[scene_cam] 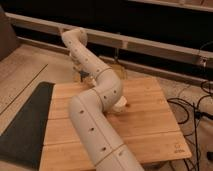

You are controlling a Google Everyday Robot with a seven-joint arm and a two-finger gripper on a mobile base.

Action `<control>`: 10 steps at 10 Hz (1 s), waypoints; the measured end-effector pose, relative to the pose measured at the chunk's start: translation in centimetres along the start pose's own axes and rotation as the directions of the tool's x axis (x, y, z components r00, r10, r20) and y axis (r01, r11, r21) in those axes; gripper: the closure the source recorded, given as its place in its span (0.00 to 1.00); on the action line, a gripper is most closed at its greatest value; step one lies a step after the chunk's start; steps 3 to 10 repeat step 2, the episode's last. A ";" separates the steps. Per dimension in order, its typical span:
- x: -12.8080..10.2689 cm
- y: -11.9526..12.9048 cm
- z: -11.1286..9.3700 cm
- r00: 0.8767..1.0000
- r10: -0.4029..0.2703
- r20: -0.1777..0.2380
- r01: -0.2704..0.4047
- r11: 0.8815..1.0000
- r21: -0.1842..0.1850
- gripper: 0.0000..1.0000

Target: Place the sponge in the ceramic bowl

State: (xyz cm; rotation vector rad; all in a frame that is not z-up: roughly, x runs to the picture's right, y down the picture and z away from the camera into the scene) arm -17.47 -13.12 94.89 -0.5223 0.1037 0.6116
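Observation:
My white arm point(95, 115) reaches from the bottom of the view across the wooden table point(150, 125) and bends back down at the far left. My gripper point(83, 75) hangs at the table's far left edge, mostly hidden behind the arm. The sponge and the ceramic bowl are hidden or out of view. A small white object point(120, 105), perhaps a cup, peeks out from behind the arm's elbow near the table's middle.
A dark mat point(25, 125) lies on the floor left of the table. Cables point(195, 107) trail on the floor to the right. A low ledge with a rail point(150, 47) runs behind the table.

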 end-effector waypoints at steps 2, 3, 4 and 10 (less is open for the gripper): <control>-1.4 2.8 -0.8 0.999 -0.032 -0.023 0.031 0.999 -0.028 1.00; -1.4 2.8 -0.8 0.999 -0.032 -0.023 0.031 0.999 -0.028 1.00; -1.4 2.8 -0.8 0.999 -0.032 -0.023 0.031 0.999 -0.028 1.00; -1.4 2.8 -0.8 0.999 -0.032 -0.023 0.031 0.999 -0.028 1.00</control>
